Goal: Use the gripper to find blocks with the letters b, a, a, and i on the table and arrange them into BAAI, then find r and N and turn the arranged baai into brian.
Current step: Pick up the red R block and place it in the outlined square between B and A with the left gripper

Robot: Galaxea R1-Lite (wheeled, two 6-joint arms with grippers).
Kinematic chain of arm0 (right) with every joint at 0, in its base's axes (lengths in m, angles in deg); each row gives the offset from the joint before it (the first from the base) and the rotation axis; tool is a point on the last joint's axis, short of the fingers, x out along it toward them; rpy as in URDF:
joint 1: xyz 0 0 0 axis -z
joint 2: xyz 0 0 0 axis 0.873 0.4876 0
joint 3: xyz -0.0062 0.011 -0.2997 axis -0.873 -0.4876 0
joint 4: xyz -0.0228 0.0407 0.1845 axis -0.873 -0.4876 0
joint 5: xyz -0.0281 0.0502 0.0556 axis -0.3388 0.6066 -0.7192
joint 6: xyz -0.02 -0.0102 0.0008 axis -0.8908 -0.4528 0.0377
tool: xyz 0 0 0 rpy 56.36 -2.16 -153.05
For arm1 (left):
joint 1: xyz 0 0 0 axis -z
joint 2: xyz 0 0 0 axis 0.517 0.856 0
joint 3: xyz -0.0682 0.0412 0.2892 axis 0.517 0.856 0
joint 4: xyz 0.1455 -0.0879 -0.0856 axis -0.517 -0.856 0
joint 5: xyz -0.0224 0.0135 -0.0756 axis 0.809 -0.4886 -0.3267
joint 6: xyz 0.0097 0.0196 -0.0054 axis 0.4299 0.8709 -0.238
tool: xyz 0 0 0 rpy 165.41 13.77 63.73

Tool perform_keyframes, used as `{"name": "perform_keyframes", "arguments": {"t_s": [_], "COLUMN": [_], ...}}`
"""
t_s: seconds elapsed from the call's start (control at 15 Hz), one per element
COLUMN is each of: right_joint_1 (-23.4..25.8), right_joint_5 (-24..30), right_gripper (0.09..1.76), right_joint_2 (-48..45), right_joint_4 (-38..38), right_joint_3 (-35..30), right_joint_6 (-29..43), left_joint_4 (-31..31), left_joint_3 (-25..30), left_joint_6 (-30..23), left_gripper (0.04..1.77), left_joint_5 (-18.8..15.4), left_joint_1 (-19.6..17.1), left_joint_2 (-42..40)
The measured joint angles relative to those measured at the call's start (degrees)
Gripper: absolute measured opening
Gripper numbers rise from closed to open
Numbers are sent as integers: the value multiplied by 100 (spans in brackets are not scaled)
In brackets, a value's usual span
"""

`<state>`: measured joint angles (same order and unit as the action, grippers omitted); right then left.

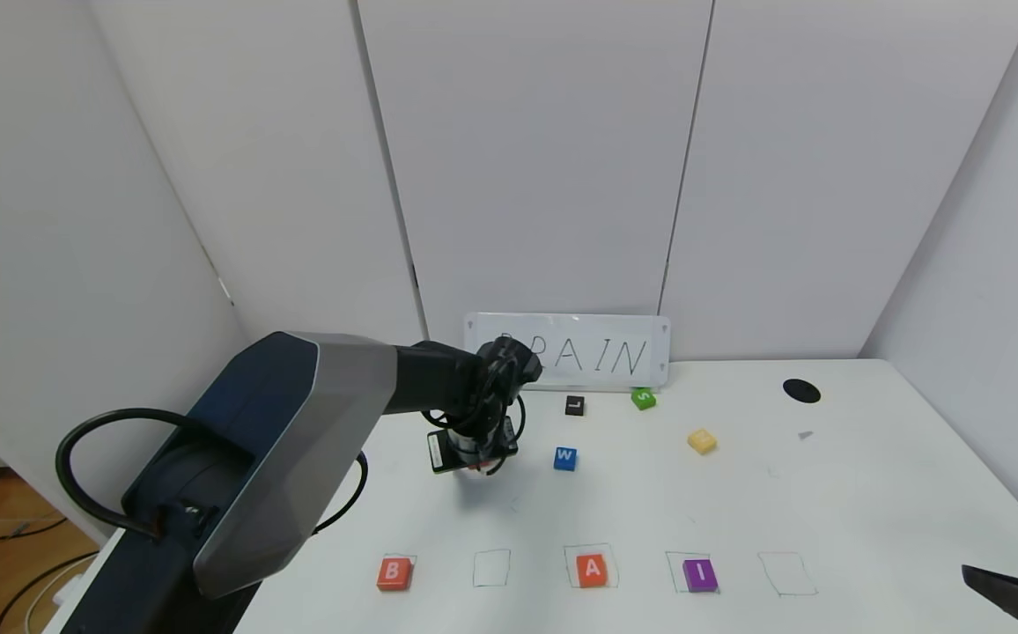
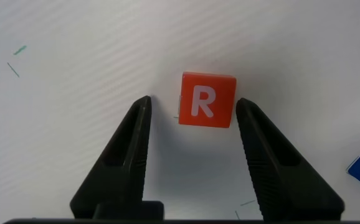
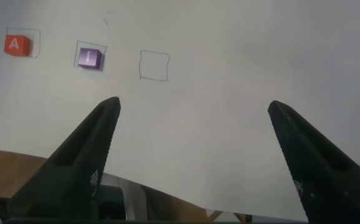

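Overhead, left claw (image 2: 192,109) gapes around r (image 2: 206,99) — ungripped; right claw (image 3: 192,109) idles, spread, at table (image 1: 870,493) edge.

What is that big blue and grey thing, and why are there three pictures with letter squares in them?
It's a robot's arm. The robot has two arms, each ending in a hand with two fingers. The big picture comes from a camera on its head; the other two come from cameras on its wrists.

On the white table sit little letter blocks: B, A and I in a front row of drawn squares, and W, L, a green one and a yellow one farther back.

The left hand is open, hovering over the orange R block. It holds nothing yet. The right hand waits open at the table's edge.
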<state>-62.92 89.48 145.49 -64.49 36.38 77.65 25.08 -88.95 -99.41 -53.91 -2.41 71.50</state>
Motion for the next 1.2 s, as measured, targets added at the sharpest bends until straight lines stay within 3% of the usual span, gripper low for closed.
{"name": "perform_keyframes", "arguments": {"t_s": [0.13,0.2,0.87,1.2], "right_joint_1": [0,-1,-9,-6], "right_joint_5": [0,0,2,2], "right_gripper": [171,171,171,171], "right_joint_2": [-5,-5,-27,-27], "right_joint_4": [0,2,0,2], "right_joint_3": [0,0,0,-5], "right_joint_6": [2,4,4,2], "left_joint_4": [-1,-1,-55,-200], "left_joint_3": [-2,-2,5,269], "left_joint_6": [0,4,22,66], "left_gripper": [79,49,50,50], "left_joint_5": [9,9,11,-13], "left_joint_1": [5,7,11,116], "left_joint_2": [5,7,-22,-425]}}
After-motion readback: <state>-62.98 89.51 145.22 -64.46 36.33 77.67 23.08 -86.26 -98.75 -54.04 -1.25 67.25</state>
